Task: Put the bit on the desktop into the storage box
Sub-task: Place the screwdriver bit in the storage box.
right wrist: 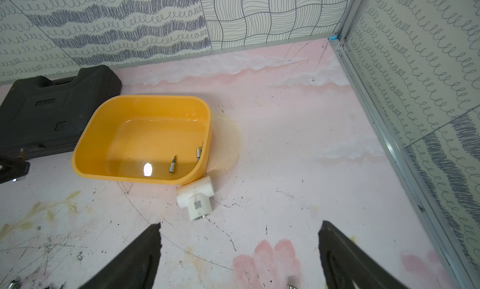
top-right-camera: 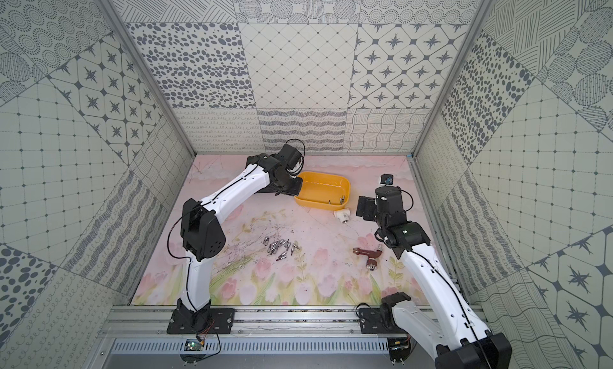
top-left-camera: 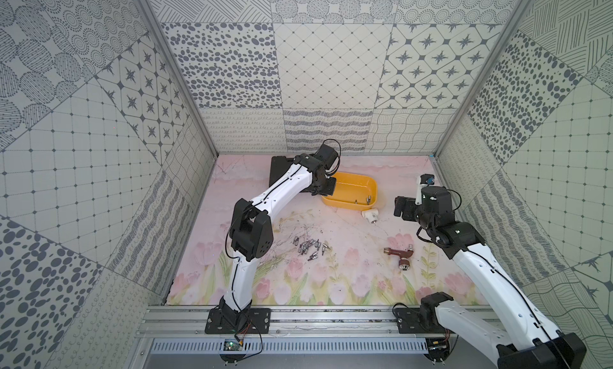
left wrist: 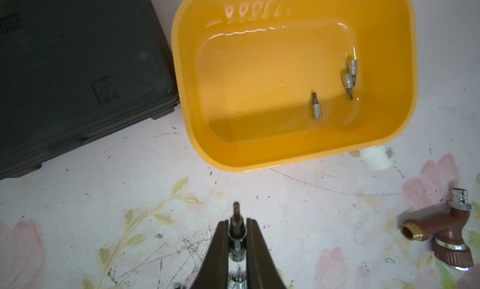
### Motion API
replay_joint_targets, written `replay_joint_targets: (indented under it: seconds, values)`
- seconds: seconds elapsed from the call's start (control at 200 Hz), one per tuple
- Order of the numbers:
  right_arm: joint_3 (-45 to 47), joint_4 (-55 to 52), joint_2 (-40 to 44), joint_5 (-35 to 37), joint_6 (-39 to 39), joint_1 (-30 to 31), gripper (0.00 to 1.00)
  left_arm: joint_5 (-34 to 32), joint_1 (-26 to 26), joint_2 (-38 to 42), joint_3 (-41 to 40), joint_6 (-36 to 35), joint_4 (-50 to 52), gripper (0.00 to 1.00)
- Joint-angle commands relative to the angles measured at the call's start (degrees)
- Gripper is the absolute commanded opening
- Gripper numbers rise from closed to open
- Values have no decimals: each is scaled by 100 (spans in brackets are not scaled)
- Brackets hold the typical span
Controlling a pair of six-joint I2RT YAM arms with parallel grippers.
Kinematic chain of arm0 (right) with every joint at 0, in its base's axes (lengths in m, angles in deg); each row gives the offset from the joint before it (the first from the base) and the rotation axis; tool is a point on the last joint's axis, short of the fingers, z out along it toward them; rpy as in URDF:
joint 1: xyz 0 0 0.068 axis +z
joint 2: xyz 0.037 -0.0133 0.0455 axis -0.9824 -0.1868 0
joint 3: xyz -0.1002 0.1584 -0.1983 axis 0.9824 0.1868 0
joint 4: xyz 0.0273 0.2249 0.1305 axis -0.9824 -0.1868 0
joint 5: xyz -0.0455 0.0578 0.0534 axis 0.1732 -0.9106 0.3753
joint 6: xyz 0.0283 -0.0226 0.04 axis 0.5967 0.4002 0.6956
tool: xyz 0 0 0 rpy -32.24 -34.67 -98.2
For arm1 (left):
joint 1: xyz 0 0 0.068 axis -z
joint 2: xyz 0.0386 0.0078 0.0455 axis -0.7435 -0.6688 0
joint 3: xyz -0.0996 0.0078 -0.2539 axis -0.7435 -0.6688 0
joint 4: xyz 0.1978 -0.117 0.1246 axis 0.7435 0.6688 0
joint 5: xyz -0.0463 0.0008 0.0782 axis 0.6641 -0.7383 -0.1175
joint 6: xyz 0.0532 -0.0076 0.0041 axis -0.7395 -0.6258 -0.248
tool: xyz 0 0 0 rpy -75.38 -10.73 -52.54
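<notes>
Left gripper [left wrist: 237, 222] clamped on a bit [left wrist: 236, 244], hanging just off the left end of the yellow storage box [left wrist: 246, 156], black case [left wrist: 78, 66] close by. Three bits [left wrist: 317, 108] already lying inside the box, more loose bits [top-left-camera: 310, 246] piled on the mat [top-left-camera: 365, 277] nearer the front. Right gripper [right wrist: 241, 224] wide open near the white pipe tee [right wrist: 196, 196], holding nothing.

You will find no words or numbers legible in any view. The white pipe tee [right wrist: 195, 195] carries a small printed QR code [right wrist: 197, 204] on its stem. The black case [left wrist: 78, 66] bears a square moulded emblem [left wrist: 105, 89] and an embossed nameplate strip [right wrist: 45, 102] on its lid. Neither marking can be read.
</notes>
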Motion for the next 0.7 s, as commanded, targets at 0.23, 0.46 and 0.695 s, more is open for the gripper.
replay_joint_targets:
  seconds: [0.23,0.46,0.695]
  values:
    - [139,209,156,82,148,-30,97,-257,23,-975,1032,493,2,5]
    - [171,209,164,95,164,-35,97,-605,119,-1549,1616,400,199,5]
    - [199,209,168,99,170,-43,97,-772,128,-1823,1685,381,183,5]
